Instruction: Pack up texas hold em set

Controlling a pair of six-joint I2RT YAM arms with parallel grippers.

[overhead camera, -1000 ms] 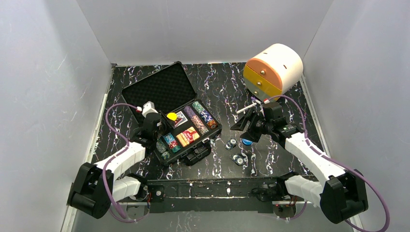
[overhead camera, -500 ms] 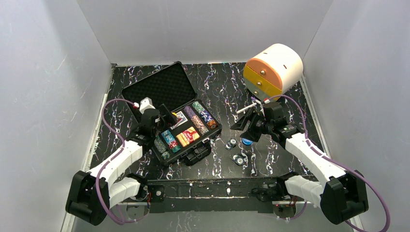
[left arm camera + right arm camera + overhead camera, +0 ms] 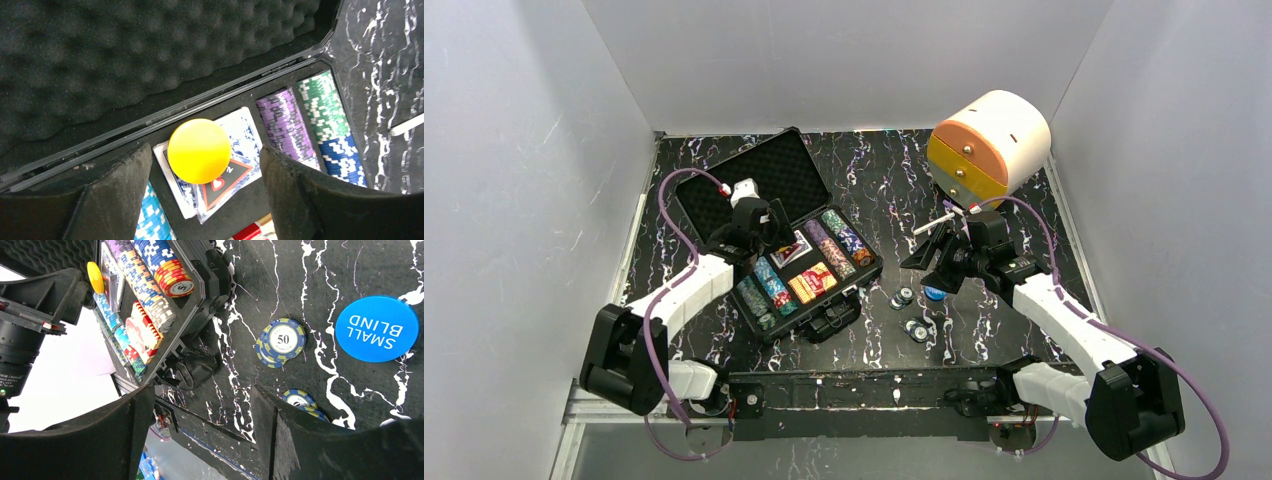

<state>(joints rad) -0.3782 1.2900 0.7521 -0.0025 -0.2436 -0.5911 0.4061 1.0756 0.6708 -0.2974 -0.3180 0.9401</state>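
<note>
The black hard case (image 3: 784, 235) lies open on the left half of the table (image 3: 874, 180), whose black surface has white marble veins. The case lid (image 3: 125, 50) is lined with dark foam in an egg-crate pattern of soft bumps. In the tray, ridged poker chips lie in tight rows on their edges: a purple row (image 3: 286, 125), then a green and blue row (image 3: 327, 130). A smooth, round yellow button (image 3: 199, 150) lies flat on the glossy card deck (image 3: 240, 150).

The left gripper (image 3: 201, 157) hangs over the tray with jaws wide apart. Its fingers (image 3: 117, 192) have rough black pads. The yellow button is between them and touches neither.

The right gripper (image 3: 202, 395) is above the table, right of the case, jaws also wide apart and holding nothing. Near it lie a flat blue disc (image 3: 376, 328) marked SMALL BLIND and loose chips (image 3: 280, 340) in small piles. A cream and orange round drawer box (image 3: 989, 145) stands at the far right.
</note>
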